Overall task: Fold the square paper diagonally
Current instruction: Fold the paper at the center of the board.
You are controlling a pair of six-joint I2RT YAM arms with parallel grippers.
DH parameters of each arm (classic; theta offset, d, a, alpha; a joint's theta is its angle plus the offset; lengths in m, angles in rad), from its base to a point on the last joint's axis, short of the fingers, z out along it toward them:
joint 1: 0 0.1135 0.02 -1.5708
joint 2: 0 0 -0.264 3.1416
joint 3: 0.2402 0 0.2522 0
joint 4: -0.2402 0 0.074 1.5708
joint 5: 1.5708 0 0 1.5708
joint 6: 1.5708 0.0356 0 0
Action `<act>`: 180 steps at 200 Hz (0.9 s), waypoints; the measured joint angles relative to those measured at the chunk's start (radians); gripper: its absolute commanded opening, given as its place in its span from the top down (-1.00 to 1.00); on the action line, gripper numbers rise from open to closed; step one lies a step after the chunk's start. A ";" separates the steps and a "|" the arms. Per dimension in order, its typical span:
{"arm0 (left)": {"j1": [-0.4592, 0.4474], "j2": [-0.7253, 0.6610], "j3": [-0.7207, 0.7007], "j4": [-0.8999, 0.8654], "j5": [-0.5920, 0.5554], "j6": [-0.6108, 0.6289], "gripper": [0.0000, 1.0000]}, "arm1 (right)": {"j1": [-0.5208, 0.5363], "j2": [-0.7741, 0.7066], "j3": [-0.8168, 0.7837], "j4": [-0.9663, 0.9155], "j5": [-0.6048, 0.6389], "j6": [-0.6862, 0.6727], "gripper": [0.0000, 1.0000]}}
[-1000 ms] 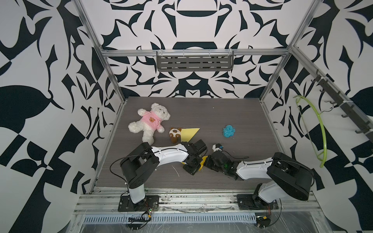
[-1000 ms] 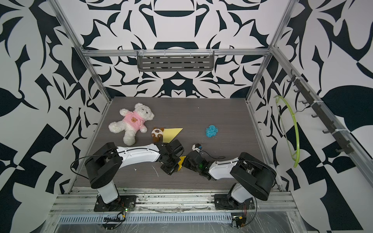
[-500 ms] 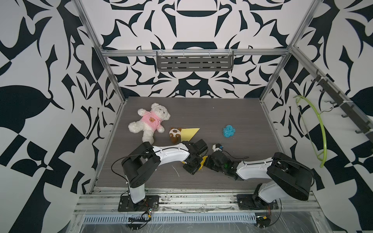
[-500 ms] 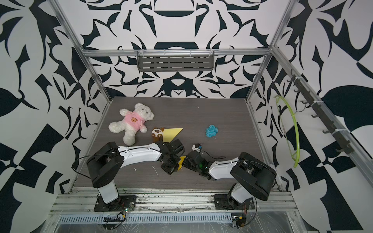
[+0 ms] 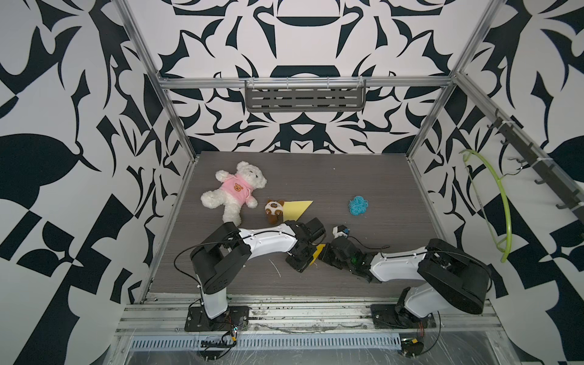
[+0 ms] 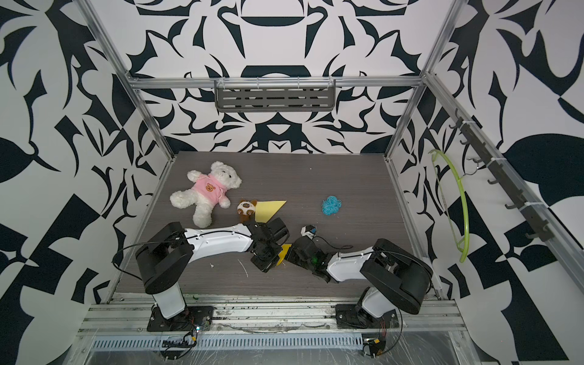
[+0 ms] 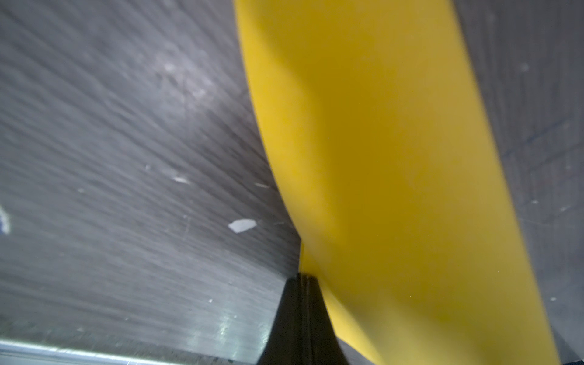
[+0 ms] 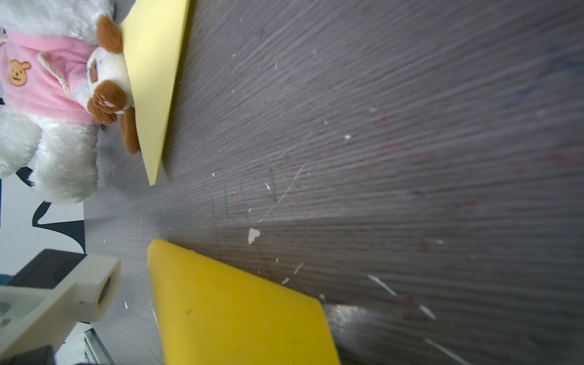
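A deep yellow paper (image 5: 317,252) is held low over the front middle of the dark table (image 5: 379,189), and only a small piece shows between the two grippers in both top views. My left gripper (image 5: 308,257) is shut on it. In the left wrist view its black fingertips (image 7: 297,284) pinch the edge of the curved paper (image 7: 395,158). My right gripper (image 5: 325,252) meets the paper from the other side and is shut. In the right wrist view the paper (image 8: 240,316) covers the right gripper's fingers, so they are hidden.
A pale yellow folded triangle (image 5: 295,210) lies beside a small brown-and-white plush (image 5: 274,211) and a white teddy in pink (image 5: 235,191). A blue tangle (image 5: 358,205) and a small black-and-white object (image 5: 339,232) lie right of centre. A green hoop (image 5: 493,202) hangs on the right wall.
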 measured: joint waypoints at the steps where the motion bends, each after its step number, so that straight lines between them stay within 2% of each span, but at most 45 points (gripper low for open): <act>1: 0.000 0.000 0.000 0.000 0.000 0.000 1.00 | 0.000 0.000 0.000 0.000 0.000 0.000 0.91; 180: 0.008 0.006 0.020 -0.030 -0.060 0.061 1.00 | 0.002 0.003 -0.008 0.019 0.002 0.001 0.91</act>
